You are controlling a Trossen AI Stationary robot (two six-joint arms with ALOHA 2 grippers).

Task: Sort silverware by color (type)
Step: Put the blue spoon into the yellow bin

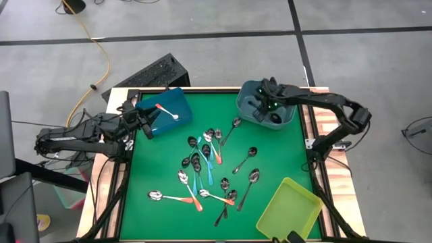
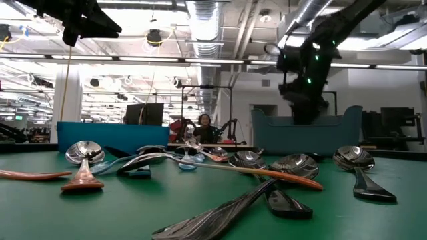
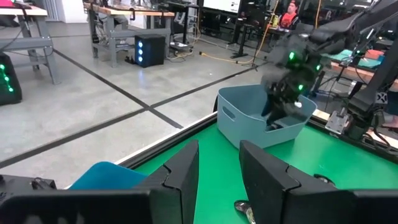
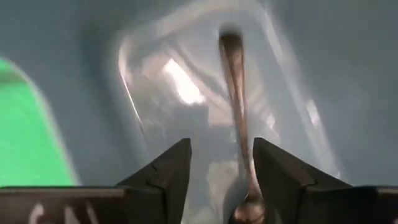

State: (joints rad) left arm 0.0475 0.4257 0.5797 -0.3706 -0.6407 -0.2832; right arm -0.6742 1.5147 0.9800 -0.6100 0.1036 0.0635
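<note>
One dark spoon [image 4: 236, 106] lies in the grey-blue bin [image 1: 260, 116].
Right gripper [image 4: 222, 163] hangs over it, fingers open and empty; left gripper [image 3: 219, 167] waits partly open, holding nothing.

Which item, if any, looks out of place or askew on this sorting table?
The yellow-green bin sits skewed at the table's corner, inside the edge. Unsorted spoons lie jumbled and overlapping on the green mat; that fits a sort still underway.
</note>
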